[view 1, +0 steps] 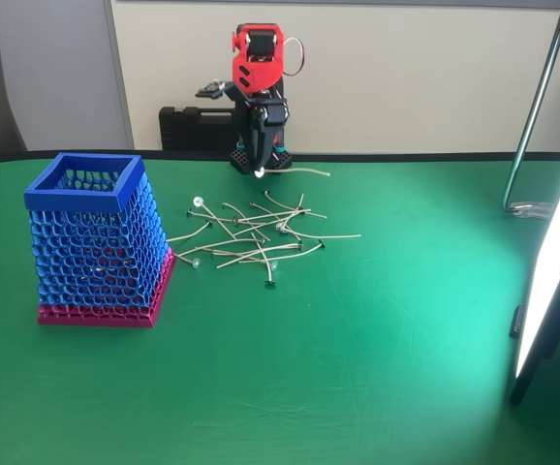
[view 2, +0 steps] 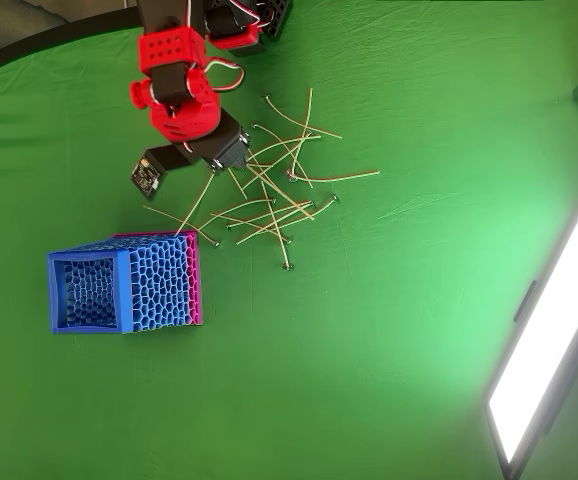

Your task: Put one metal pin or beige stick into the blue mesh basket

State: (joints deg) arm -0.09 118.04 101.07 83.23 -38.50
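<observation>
On the green desk [view 1: 377,368], basket [view 1: 94,242] upright at 8 o'clock of the stick pile [view 1: 256,237] — claw [view 1: 259,165] near the pile's 12 o'clock edge, jaws shut. Risk — tangled sticks lifting together.

A red arm [view 2: 184,95] reaches in from the top edge over a green table [view 2: 369,330]. Its black wrist end sits above the upper left of a loose pile of sticks [view 2: 269,190]; the jaws are shut. The basket [view 2: 124,290] stands below and left of the pile, just beside the nearest sticks. A bright panel [view 2: 549,340] lies at the right edge.
</observation>
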